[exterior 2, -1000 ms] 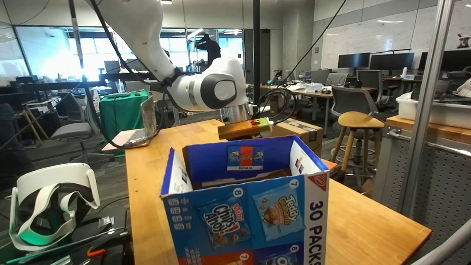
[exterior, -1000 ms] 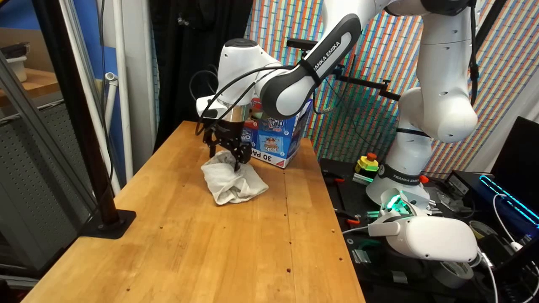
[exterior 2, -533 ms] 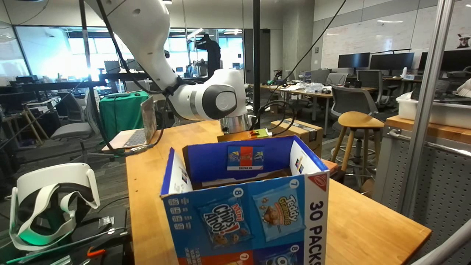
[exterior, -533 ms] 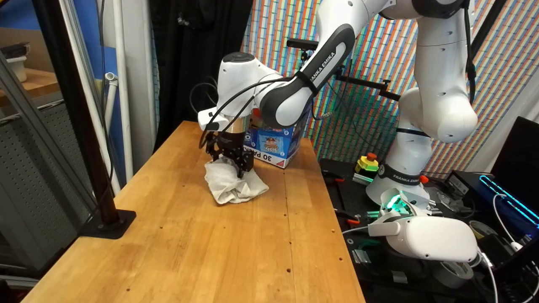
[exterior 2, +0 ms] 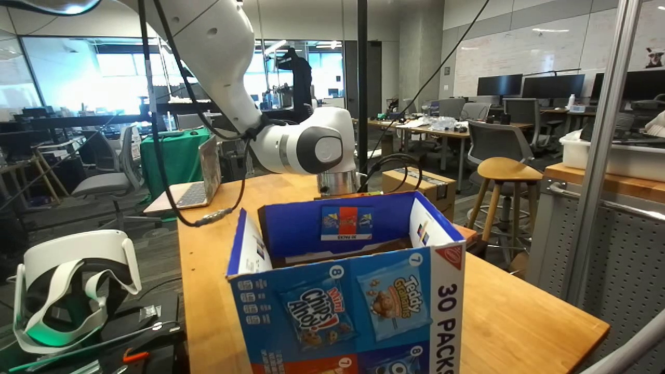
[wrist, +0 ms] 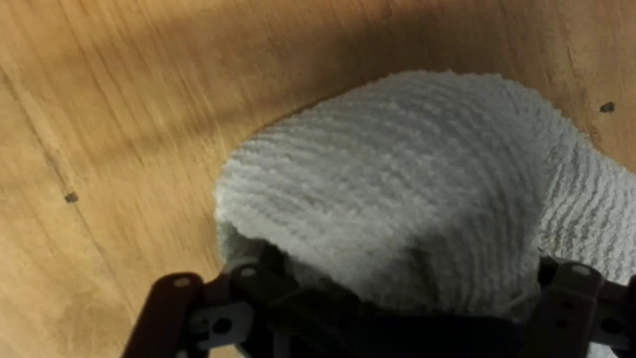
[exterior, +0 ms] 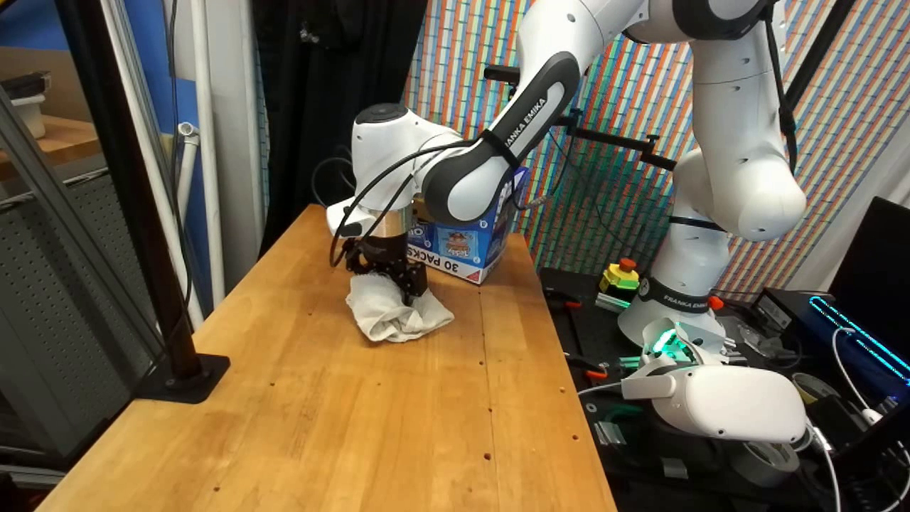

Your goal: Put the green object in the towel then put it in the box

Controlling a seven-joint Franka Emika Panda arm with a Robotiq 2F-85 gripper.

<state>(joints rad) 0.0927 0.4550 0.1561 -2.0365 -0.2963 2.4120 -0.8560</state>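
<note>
In an exterior view the wooden tabletop (exterior: 320, 427) carries the blue printed box (exterior: 466, 242) near its far right corner, standing with its open top upward. Well in from both long edges, just in front of the box and toward the far end, the crumpled off-white towel (exterior: 391, 316) lies on the wood with a ribbed fold bulging up. At that fold the pincer (wrist: 402, 271) points down, its fingers spread wide with bunched cloth between them, and where the green object is cannot be told from any view.
</note>
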